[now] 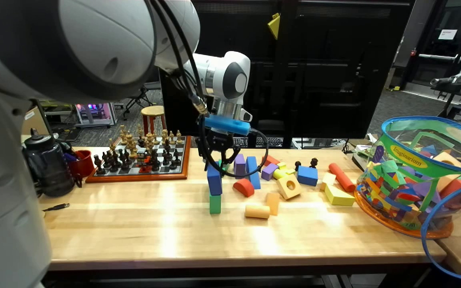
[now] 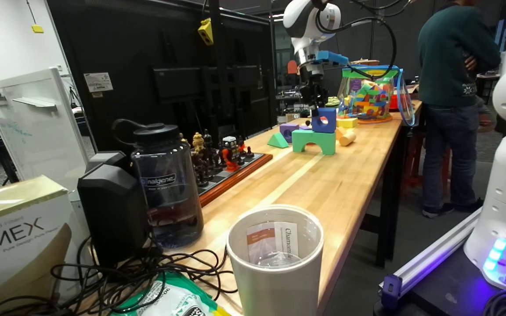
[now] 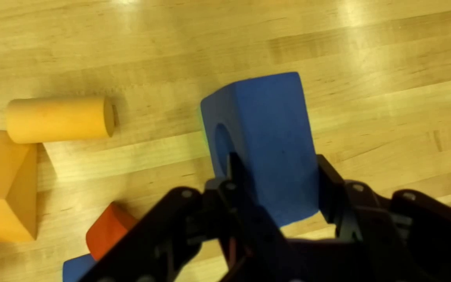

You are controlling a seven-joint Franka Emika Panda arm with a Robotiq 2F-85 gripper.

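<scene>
A blue block with a round hole (image 1: 214, 180) is directly above the green arch block (image 1: 215, 204) and appears to touch its top. In an exterior view the blue block (image 2: 324, 120) is over one end of the green arch (image 2: 313, 138). My gripper (image 1: 223, 158) points down from above. In the wrist view its black fingers (image 3: 276, 168) press on both sides of the blue block (image 3: 274, 129), one finger over the holed face. The green arch is nearly all hidden under the blue block there.
Several loose blocks lie nearby, including an orange cylinder (image 1: 257, 211), a red half-round (image 1: 243, 187) and a tan block with a hole (image 1: 289, 187). A chessboard (image 1: 174, 174) and bottle (image 1: 48, 168) stand at one end, a block-filled clear bag (image 1: 406, 192) at the other.
</scene>
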